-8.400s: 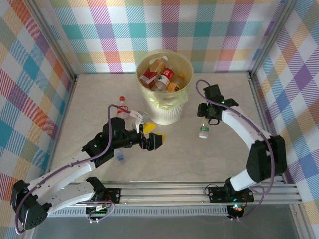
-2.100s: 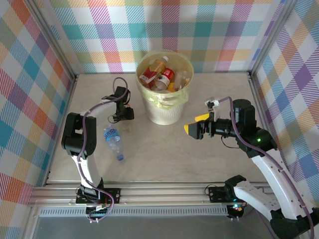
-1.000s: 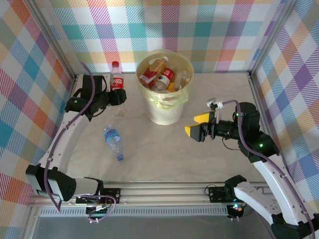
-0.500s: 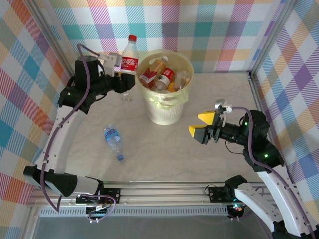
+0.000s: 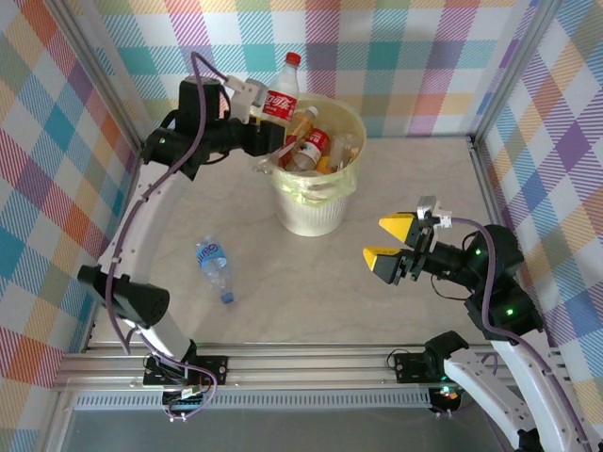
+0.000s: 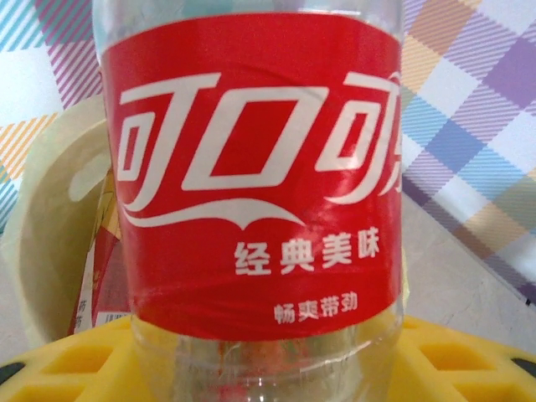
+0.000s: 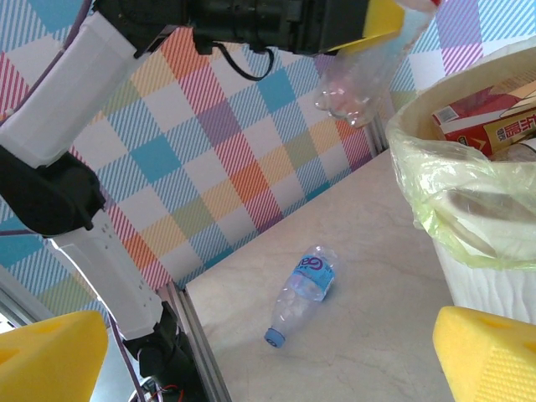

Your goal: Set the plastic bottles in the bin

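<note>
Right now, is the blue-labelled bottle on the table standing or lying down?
Lying down. The blue-labelled bottle lies on its side on the table, outside the bin, its blue cap pointing toward the near edge.

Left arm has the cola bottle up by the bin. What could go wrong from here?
1. The cola bottle in the left gripper appears to hang by the left rim of the bin, not over its middle. Released here, it may clip the rim and drop outside.
2. The bottles inside are piled close to the rim, so a new one could bounce or roll off the pile.
</note>
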Robot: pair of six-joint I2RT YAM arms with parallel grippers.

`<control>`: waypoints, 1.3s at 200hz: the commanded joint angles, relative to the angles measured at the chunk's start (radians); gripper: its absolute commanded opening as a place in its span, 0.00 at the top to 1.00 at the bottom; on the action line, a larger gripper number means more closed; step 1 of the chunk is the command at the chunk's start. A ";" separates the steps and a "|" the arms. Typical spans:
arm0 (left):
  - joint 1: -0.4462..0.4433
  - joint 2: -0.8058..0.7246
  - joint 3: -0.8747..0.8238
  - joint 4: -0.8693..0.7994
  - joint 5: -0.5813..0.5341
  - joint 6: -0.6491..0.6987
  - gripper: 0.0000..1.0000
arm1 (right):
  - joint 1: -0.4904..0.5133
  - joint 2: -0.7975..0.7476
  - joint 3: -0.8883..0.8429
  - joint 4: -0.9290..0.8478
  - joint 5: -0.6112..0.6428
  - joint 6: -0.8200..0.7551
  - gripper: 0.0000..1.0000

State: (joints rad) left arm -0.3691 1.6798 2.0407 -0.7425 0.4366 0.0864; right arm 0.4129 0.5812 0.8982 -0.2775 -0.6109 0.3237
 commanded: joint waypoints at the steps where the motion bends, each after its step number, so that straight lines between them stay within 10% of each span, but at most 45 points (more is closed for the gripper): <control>1: -0.028 0.053 0.097 -0.062 0.019 0.063 0.43 | 0.005 -0.012 -0.002 0.023 -0.015 -0.025 0.00; 73: -0.077 0.252 0.357 -0.115 -0.007 0.087 0.43 | 0.004 -0.011 0.006 -0.013 0.043 -0.011 0.00; 260: -0.131 0.374 0.417 -0.233 -0.153 -0.002 0.23 | 0.004 0.012 0.031 -0.058 0.076 -0.026 0.00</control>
State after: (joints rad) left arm -0.4908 2.0605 2.4210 -0.9451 0.2886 0.0982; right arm 0.4129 0.5941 0.8993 -0.3386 -0.5343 0.3134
